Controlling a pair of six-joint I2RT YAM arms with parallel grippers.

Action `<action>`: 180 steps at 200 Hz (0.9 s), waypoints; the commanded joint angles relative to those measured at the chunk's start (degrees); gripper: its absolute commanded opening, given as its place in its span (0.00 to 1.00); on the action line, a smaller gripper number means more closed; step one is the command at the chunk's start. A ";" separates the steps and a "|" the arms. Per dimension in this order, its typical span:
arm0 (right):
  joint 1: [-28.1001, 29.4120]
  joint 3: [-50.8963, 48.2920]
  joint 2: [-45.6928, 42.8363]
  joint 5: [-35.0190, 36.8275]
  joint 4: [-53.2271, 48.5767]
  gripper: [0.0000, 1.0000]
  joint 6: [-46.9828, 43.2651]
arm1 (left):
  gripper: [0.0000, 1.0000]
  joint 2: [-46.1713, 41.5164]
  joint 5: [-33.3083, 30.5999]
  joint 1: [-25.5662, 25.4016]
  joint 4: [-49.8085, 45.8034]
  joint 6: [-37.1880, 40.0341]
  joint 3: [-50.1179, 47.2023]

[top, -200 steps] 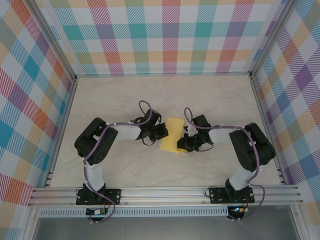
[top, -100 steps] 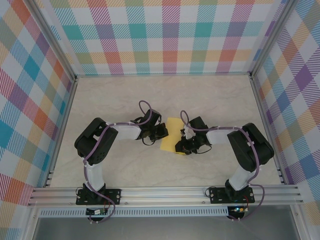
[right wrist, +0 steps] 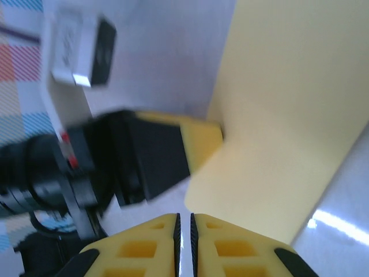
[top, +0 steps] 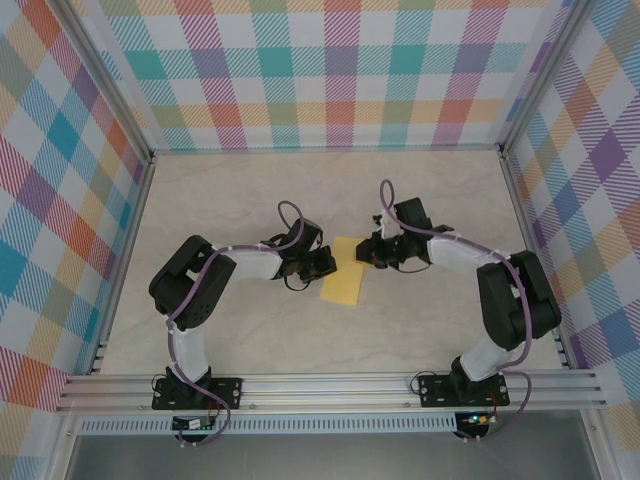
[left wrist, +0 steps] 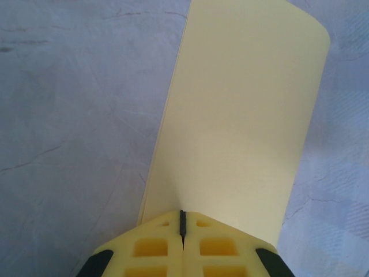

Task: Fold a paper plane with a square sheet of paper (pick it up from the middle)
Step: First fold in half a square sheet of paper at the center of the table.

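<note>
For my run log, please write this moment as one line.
paper: yellow folded rectangle | left hand: shut on its left edge | right hand: fingers together at its far right corner, grip unclear

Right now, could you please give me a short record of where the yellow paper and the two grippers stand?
paper: the square sheet of paper appears as a tilted yellow rectangle, apparently doubled over, near the middle of the table
left gripper: shut on the sheet's left edge
right gripper: fingers almost together at the sheet's far right corner; whether they pinch the paper is unclear
fold progress: no pointed nose or wings yet
</note>
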 commanded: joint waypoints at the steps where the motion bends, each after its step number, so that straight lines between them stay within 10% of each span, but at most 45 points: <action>1: -1.02 3.13 5.81 -0.10 0.04 0.15 -0.03 | 0.00 0.92 0.45 -1.00 -7.03 1.58 -2.46; 180: -6.78 12.36 15.61 -1.73 -1.77 0.17 -2.84 | 0.00 1.62 1.07 -0.98 -7.81 1.86 -1.50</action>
